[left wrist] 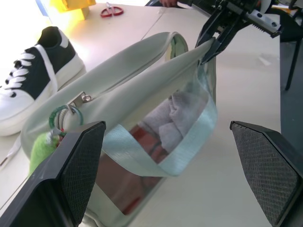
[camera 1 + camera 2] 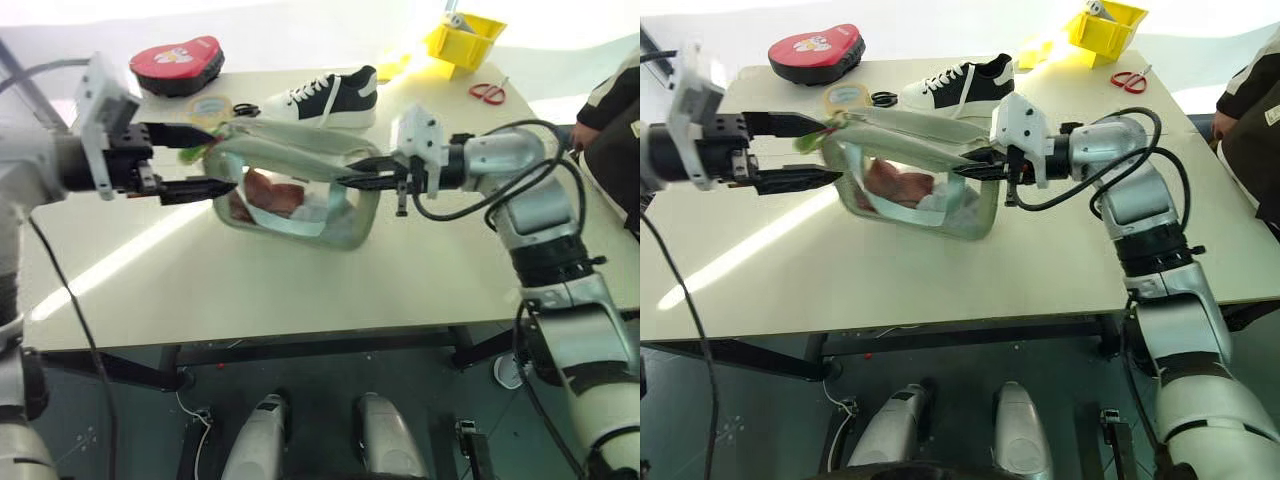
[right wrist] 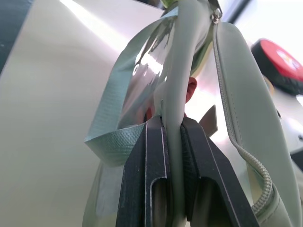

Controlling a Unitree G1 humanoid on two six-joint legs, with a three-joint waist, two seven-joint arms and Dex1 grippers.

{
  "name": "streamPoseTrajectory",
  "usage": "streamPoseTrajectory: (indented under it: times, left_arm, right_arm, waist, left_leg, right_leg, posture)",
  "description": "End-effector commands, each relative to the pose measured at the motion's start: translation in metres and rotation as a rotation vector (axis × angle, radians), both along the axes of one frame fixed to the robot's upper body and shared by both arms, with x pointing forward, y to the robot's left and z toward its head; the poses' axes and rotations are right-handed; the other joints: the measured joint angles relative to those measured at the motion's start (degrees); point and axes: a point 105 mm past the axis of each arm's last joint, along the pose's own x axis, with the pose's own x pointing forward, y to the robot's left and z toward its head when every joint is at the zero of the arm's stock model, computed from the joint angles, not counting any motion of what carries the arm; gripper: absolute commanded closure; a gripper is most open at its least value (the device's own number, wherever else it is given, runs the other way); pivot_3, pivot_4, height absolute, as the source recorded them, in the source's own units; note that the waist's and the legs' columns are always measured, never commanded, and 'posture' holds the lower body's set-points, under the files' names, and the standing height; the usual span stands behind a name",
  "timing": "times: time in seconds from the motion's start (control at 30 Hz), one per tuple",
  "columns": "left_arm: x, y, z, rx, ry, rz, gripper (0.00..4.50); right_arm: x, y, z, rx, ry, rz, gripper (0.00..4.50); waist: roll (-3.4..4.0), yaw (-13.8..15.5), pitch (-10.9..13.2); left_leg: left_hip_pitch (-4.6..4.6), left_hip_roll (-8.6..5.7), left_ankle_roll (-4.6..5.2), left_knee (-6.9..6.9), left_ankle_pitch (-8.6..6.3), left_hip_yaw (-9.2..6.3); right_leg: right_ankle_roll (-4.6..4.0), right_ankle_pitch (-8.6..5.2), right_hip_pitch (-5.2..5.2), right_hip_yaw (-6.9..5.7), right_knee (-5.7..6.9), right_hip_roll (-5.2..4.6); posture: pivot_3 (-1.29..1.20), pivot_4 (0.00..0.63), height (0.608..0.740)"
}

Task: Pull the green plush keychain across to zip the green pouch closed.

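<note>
Both arms are silver-grey metal with rounded joint housings and black bands between segments. Right arm (image 2: 540,215): glossy silver shells, black ribbed collar at the elbow, thick black cable looping off the forearm beside the table (image 2: 300,290) edge. Left arm (image 2: 35,160): silver-grey, thin black cable trailing below the table edge. Each wrist carries a white boxy camera block with small dark screw holes, on a black toothed rail. Left gripper (image 2: 190,160): two black wedge fingers with finely textured, dimpled pads (image 1: 78,175). Right gripper (image 2: 350,172): two narrow black fingers (image 3: 142,184), flat matte faces with moulded recesses.
</note>
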Motion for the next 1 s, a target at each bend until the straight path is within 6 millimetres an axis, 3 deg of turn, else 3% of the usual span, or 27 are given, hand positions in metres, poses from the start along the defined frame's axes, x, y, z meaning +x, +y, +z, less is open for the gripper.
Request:
streamPoseTrajectory:
  times: [0.03, 0.17, 0.3, 0.57, 0.8, 0.9, 1.0]
  left_arm:
    - [-0.011, 0.004, 0.013, 0.006, -0.067, 0.021, 0.0]
    - [-0.017, 0.005, 0.011, -0.003, -0.069, 0.039, 0.0]
    - [-0.022, 0.007, 0.009, 0.005, -0.064, 0.055, 0.0]
    - [-0.022, 0.01, 0.01, 0.006, -0.063, 0.073, 0.0]
    - [-0.018, 0.006, 0.013, 0.002, -0.07, 0.051, 0.0]
    - [-0.015, 0.004, 0.014, 0.003, -0.074, 0.039, 0.0]
    - [-0.011, 0.002, 0.013, 0.0, -0.078, 0.035, 0.0]
  right_arm:
    - [0.0, 0.007, 0.01, -0.024, -0.107, 0.062, 4.37]
    - [0.012, 0.003, -0.018, -0.089, -0.102, 0.06, 4.37]
    - [0.016, 0.003, -0.021, -0.116, -0.112, 0.056, 4.37]
    - [0.014, 0.005, 0.0, -0.032, -0.039, 0.028, 4.37]
    - [0.01, -0.001, 0.049, 0.116, -0.024, -0.007, 4.37]
    - [0.008, -0.001, 0.05, 0.116, -0.048, -0.015, 4.37]
    - [0.005, 0.001, 0.032, 0.061, -0.071, -0.016, 4.37]
  waist:
    - [-0.01, 0.0, 0.0]
    - [-0.02, 0.46, -0.01]
    - [-0.02, 0.28, -0.01]
    - [-0.02, 0.24, -0.01]
    - [-0.01, 0.22, -0.01]
    - [-0.01, 0.24, -0.01]
    - [-0.01, 0.19, -0.01]
  left_leg:
    - [0.0, 0.0, 0.0, 0.01, 0.0, -0.01]
    - [0.01, -0.02, -0.01, 0.05, 0.0, -0.06]
    - [0.05, -0.01, -0.02, 0.04, 0.01, -0.06]
    - [0.12, -0.01, -0.03, 0.04, 0.02, -0.08]
    - [0.11, -0.01, -0.03, 0.02, 0.02, -0.08]
    - [0.11, -0.01, -0.04, -0.01, 0.01, -0.08]
    - [0.11, -0.01, -0.03, -0.01, 0.01, -0.07]
  right_leg:
    - [0.01, 0.01, 0.0, 0.0, 0.0, 0.0]
    - [0.01, 0.01, 0.05, 0.0, -0.01, 0.02]
    - [0.01, 0.02, 0.06, 0.01, 0.01, 0.03]
    - [0.0, 0.02, 0.11, 0.02, 0.05, 0.05]
    - [0.0, 0.02, 0.07, 0.03, 0.06, 0.05]
    - [0.0, 0.02, 0.08, 0.02, 0.06, 0.05]
    - [0.0, 0.02, 0.07, 0.03, 0.06, 0.05]
  posture:
    - [0.0, 0.15, 0.74]
    - [0.0, 0.15, 0.74]
    - [0.0, 0.15, 0.74]
    - [0.0, 0.15, 0.74]
    - [0.0, 0.15, 0.74]
    - [0.0, 0.15, 0.74]
    - [0.0, 0.15, 0.74]
